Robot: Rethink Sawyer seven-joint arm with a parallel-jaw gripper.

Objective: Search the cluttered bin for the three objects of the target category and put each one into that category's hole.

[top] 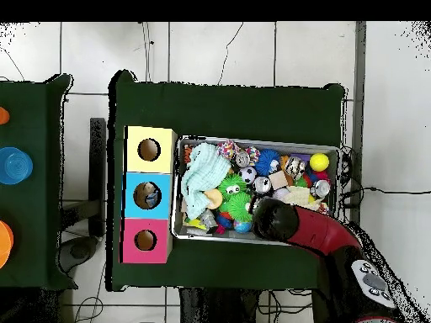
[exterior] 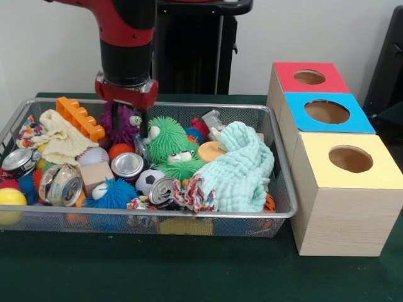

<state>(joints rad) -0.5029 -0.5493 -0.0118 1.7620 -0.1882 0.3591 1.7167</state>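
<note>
A wire mesh bin is packed with clutter. It holds several crushed cans, a soccer ball, a baseball, a yellow ball, green spiky toys, a light blue cloth, an orange toothed block and a wooden cube. My gripper hangs low over the bin's back, right beside a purple spiky toy. In the overhead view the arm's end covers it. Beside the bin stand three boxes with round holes: red, blue and yellow.
The boxes line the bin's side on the green cloth table. A second table at the overhead view's left edge carries a blue round thing and orange ones. Cables run over the tiled floor.
</note>
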